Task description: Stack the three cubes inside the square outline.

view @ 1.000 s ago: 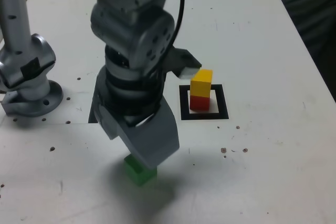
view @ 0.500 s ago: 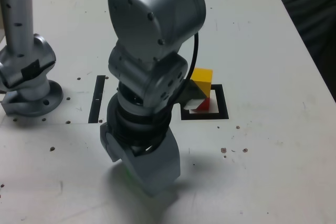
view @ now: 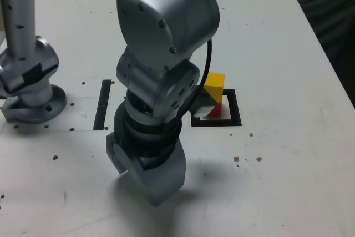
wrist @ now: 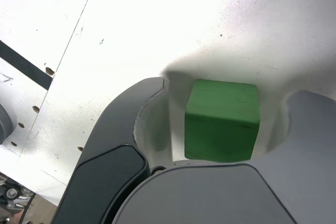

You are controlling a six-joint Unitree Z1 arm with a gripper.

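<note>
The green cube [wrist: 222,120] sits on the white table between my gripper's [wrist: 231,95] two jaws, with a thin gap on each side, so the gripper is open around it. In the exterior view the gripper [view: 158,184] is down at the table near the front and hides the green cube. The yellow cube [view: 214,81] rests on the red cube [view: 216,110] inside the black square outline [view: 233,121], to the exterior view's right of my arm. The arm partly covers the stack and the outline's left side.
A second silver arm base [view: 28,76] stands at the exterior view's left. A thin black strip [view: 102,104] lies on the table [view: 277,181] beside my arm. Dark cloth [view: 333,15] hangs past the table's right edge.
My arm has swung forward and dropped over the green cube, which showed in front of the gripper a second ago and is now covered in the exterior view.
</note>
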